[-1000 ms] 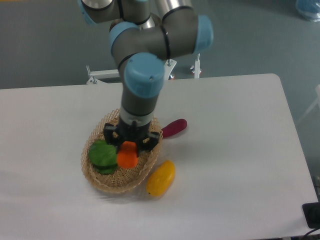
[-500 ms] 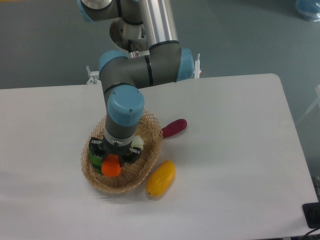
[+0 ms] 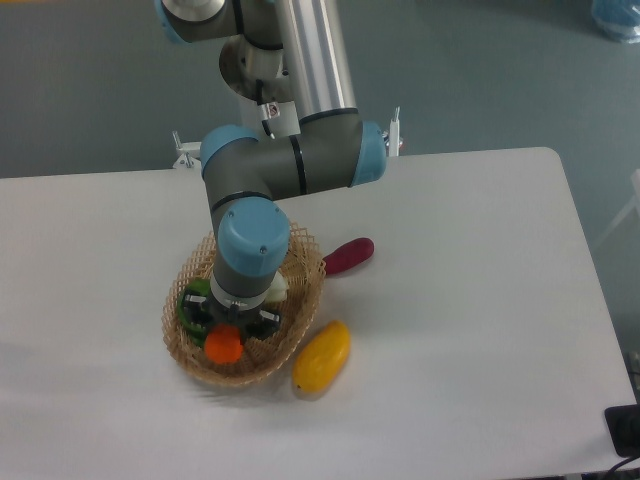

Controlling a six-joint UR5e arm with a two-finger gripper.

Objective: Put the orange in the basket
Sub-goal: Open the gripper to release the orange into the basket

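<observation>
The orange is a small round bright-orange fruit, low inside the front part of the tan wicker basket. My gripper points straight down into the basket, its dark fingers on either side of the orange. The fingers look closed on it, but the arm hides much of the grip. I cannot tell whether the orange rests on the basket floor. A green item and a pale item lie in the basket, partly hidden by the wrist.
A yellow mango-like fruit lies on the table against the basket's front right rim. A dark red elongated item lies just right of the basket. The white table's far edge runs in front of the arm base.
The gripper with the orange has moved left and down, deeper into the front of the basket. In the last half second it sank a little and shifted slightly right.
</observation>
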